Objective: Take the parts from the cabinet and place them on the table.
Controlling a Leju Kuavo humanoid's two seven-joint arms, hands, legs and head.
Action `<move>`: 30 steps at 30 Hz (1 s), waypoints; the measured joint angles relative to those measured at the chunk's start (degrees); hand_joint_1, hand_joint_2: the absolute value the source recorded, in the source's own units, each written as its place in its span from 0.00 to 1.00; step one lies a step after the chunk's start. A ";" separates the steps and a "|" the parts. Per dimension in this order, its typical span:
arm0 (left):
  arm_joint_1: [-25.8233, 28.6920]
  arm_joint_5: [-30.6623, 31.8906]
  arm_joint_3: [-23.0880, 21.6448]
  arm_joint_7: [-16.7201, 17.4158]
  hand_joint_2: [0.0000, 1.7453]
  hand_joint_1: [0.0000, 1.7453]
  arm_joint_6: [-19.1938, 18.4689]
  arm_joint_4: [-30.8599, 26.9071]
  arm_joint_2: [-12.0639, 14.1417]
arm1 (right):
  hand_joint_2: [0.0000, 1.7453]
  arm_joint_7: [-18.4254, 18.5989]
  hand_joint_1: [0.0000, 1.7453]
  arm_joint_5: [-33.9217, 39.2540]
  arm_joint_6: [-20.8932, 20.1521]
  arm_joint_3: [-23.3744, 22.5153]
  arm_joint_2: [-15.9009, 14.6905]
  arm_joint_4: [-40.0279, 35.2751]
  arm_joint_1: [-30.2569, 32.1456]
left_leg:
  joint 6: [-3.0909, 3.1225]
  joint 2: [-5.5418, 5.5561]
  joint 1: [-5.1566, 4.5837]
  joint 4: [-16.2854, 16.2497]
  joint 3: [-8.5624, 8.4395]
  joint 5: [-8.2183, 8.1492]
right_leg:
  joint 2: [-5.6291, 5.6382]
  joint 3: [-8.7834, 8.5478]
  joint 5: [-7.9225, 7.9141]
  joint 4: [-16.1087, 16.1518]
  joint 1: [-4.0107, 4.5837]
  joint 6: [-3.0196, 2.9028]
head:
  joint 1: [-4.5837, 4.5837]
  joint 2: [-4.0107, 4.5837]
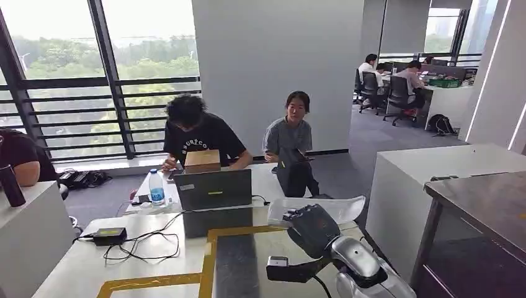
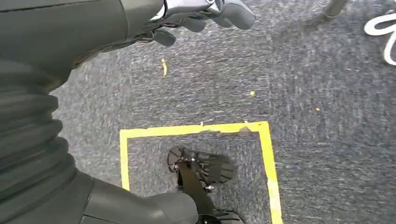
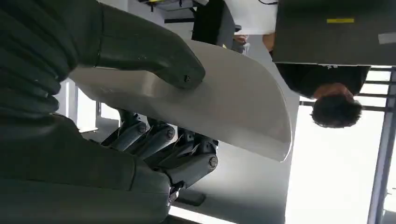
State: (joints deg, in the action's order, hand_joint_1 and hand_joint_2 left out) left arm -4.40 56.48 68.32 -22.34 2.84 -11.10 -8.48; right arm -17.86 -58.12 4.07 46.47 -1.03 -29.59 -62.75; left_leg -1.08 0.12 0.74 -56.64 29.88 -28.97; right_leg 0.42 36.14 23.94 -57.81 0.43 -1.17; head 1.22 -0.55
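Right hand (image 1: 313, 228) clamps long white curved plastic shell part (image 1: 322, 208): thumb over top face, fingers (image 3: 159, 140) under. Part held over pale table (image 1: 74, 261), near grey laptop (image 1: 213, 189).
Judged light, stiff, smooth, so slip risk; hold near edge suits.
Left hand (image 2: 205, 16) hangs over carpet, fingers curled, holding nothing.
Cardboard box and water bottle visible.

An open-plan office: desks (image 1: 428, 162), laptop (image 1: 213, 189), seated workers (image 1: 397, 79).
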 joint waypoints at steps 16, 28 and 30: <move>-0.06 3.06 -2.82 -2.62 1.00 0.00 -0.11 0.02 -0.24 | 1.00 1.03 0.92 -0.15 1.99 -0.26 7.32 7.49 5.15 | -0.26 0.03 -0.07 -0.05 -0.40 0.08 | -0.04 -0.12 -0.06 0.02 -0.11 -0.01 | 0.02 0.00; -0.08 3.45 -3.21 -2.42 1.00 0.00 -0.11 0.04 -0.57 | 1.00 0.59 0.92 -0.50 3.10 -0.26 8.87 10.14 13.82 | -0.26 0.03 -0.07 -0.05 -0.41 0.04 | -0.05 -0.15 -0.05 0.05 -0.12 0.01 | 0.04 0.00; -0.09 3.67 -3.21 -2.36 1.00 0.00 -0.11 0.09 -0.59 | 1.00 0.85 0.92 -0.55 3.65 -0.26 8.87 10.40 15.02 | -0.28 0.03 -0.07 -0.05 -0.41 0.02 | -0.04 -0.15 -0.05 0.05 -0.12 0.01 | 0.04 0.00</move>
State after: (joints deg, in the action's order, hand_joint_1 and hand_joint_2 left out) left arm -4.49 60.15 65.11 -24.70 2.73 -11.02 -9.07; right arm -17.00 -58.66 7.72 46.21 7.85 -19.19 -47.74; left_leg -1.36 0.15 0.66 -56.69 29.47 -28.95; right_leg 0.38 35.99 23.90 -57.76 0.31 -1.17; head 1.27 -0.55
